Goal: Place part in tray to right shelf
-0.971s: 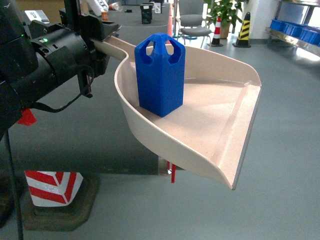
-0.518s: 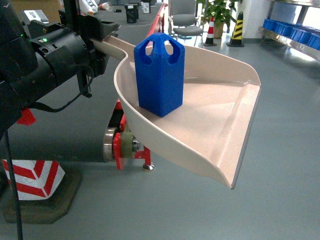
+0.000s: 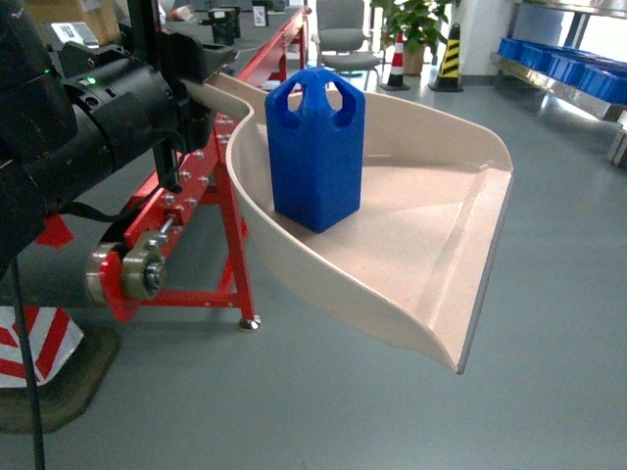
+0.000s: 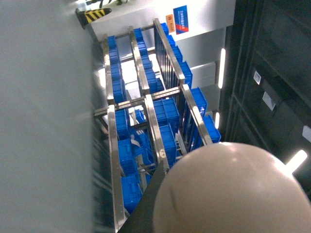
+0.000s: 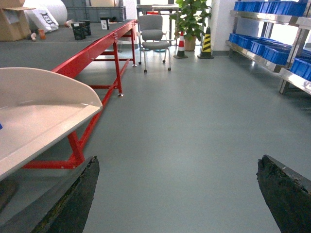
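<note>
The blue part (image 3: 315,147) stands upright inside the beige tray (image 3: 431,245), near its back wall. My left gripper (image 3: 191,86) is shut on the tray's handle (image 3: 211,96) at the upper left and holds the tray in the air, lip toward the lower right. In the left wrist view the tray's rounded back (image 4: 228,194) fills the lower right beside one dark finger (image 4: 155,204). My right gripper (image 5: 178,161) is open over bare floor with nothing between its fingers, and the tray's edge (image 5: 43,111) is to its left. The right gripper is out of the head view.
A red steel frame (image 3: 181,211) with rollers runs under and behind the tray. A metal shelf with blue crates (image 3: 568,64) stands at the far right, also the shelf (image 5: 272,48) and shelf (image 4: 146,121). A striped cone (image 3: 29,348) is low left. A chair (image 5: 154,34) and plant (image 5: 192,17) stand far back.
The whole view has swung: the red frame has come out from behind the tray toward the left and the striped cone has slid toward the left edge. Tray and part keep their place on the arm.
</note>
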Available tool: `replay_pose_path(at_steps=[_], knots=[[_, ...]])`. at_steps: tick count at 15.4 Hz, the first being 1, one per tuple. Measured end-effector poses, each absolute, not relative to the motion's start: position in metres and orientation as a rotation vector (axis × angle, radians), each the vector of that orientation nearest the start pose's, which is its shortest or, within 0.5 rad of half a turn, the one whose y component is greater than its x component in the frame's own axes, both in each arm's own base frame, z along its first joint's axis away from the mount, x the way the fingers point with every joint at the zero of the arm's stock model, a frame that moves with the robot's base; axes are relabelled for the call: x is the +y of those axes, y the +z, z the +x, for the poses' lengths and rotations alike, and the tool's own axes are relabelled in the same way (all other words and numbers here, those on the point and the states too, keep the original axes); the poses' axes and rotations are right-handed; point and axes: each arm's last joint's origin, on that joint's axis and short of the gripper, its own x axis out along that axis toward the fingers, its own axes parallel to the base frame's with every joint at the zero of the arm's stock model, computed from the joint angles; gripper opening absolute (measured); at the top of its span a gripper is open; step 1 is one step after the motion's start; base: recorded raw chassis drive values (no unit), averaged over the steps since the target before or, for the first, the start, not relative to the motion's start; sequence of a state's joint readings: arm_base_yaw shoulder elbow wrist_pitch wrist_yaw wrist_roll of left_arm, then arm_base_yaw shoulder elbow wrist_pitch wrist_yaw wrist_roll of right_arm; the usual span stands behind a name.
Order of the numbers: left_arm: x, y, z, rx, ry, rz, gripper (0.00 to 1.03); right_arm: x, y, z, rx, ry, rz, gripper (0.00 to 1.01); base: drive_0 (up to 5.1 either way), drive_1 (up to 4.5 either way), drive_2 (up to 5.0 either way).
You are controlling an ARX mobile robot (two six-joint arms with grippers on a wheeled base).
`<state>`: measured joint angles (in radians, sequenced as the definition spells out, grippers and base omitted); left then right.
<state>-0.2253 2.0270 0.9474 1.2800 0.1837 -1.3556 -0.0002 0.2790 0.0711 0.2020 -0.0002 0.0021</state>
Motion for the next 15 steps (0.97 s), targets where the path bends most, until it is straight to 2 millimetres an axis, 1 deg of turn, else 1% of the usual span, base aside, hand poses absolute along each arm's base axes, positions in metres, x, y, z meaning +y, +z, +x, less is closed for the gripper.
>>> replay_pose_path(at_steps=[14, 15], knots=[[-0.0942, 0.1723, 0.3876, 0.101, -0.483, -1.334, 0.12, 0.0, 0.1837, 0.115, 0.006, 0.0, 0.002, 0.98, 5.1, -2.38, -2.4], [-0.0939, 0.1715, 0.3879, 0.107, -0.475, -1.335, 0.12, 0.0, 0.1836, 0.1151, 0.007, 0.0, 0.002, 0.98, 0.0, 0.0, 0.0]])
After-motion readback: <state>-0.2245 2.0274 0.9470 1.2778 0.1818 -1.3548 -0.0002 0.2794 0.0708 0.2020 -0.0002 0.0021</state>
